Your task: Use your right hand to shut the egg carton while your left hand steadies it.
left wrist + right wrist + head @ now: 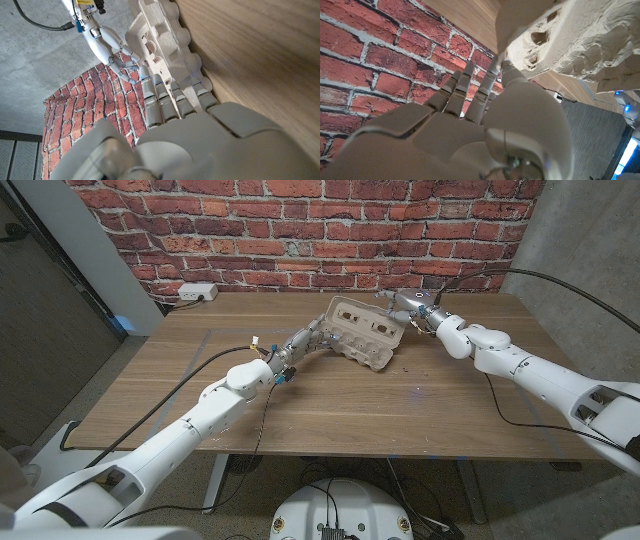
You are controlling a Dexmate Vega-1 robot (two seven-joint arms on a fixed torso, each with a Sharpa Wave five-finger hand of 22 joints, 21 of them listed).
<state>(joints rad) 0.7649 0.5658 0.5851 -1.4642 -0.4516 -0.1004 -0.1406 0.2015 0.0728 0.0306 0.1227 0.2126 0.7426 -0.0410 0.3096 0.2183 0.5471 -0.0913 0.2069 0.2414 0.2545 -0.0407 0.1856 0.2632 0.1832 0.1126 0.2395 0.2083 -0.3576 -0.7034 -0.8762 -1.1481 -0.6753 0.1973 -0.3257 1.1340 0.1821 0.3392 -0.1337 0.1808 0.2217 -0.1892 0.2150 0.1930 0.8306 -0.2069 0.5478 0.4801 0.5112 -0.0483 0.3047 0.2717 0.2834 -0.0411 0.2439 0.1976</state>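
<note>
- Carton [362, 332] sits on the table [330, 405] at mid-far centre, between the two hands; beige pulp, angled to the table edge.
- Lid [366, 320] is up, partly raised, inner face toward the camera in head view; tray [352, 352] with cups lies on the wood in front of it.
- Left hand [300, 342] is at the carton's left end, fingers straight and reaching along the tray side.
- Left wrist view: left fingers [161, 97] lie side by side, tips against the tray cups, just beside the wood. Touching, not wrapped round it. Thumb position: can't tell.
- Right hand [412, 310] is at the lid's far right corner, up behind it.
- Right wrist view: right fingers [461, 90] extended and close together, tips at the lid's edge [530, 30]; touching it. Lid's edge pinched between thumb and finger.
- Left wrist view also shows the right hand [120, 56] behind the lid, fingers slightly curled toward it.
- Brick wall [300, 230] behind the table, white outlet box [198, 292] at its base on the left.
- Black cables [500, 405] trail over the table along both arms.
</note>
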